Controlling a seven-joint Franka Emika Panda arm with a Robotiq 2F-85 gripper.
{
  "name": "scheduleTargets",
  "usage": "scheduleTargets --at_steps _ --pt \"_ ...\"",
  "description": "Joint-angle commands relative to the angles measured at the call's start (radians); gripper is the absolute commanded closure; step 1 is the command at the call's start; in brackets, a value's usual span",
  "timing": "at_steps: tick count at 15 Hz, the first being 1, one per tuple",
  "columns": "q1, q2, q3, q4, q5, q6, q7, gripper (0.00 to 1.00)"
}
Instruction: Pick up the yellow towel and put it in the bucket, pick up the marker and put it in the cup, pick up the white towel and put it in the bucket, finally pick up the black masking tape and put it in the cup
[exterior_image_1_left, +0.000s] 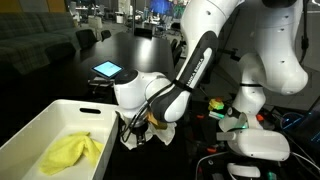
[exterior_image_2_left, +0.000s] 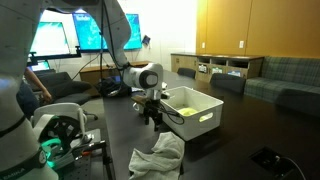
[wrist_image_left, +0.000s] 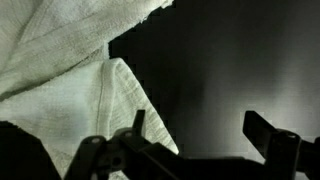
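White towel (wrist_image_left: 60, 80), soft rumpled weave, beside released end effector (wrist_image_left: 195, 125); yellow towel (exterior_image_1_left: 72, 150) in smooth bucket (exterior_image_1_left: 90, 114)

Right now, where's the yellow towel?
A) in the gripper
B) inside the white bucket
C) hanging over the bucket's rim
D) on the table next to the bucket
B: the yellow towel lies on the floor of the bucket, and the open gripper holds nothing.
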Motion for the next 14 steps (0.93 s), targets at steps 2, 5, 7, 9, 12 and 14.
scheduleTargets --at_steps 2,5,7,9,12,14 --pt "-0.081 0.044 0.053 -0.008 0.095 0.056 -0.102 0.0" --pt "-0.113 0.075 0.067 -0.001 0.135 0.068 -0.143 0.0" --pt "-0.138 0.088 0.079 -0.004 0.161 0.087 -0.18 0.0" --pt "-0.156 0.102 0.084 0.0 0.18 0.108 -0.206 0.0" --pt "-0.185 0.114 0.088 -0.002 0.201 0.141 -0.234 0.0" --pt "-0.204 0.117 0.088 -0.005 0.212 0.159 -0.251 0.0"
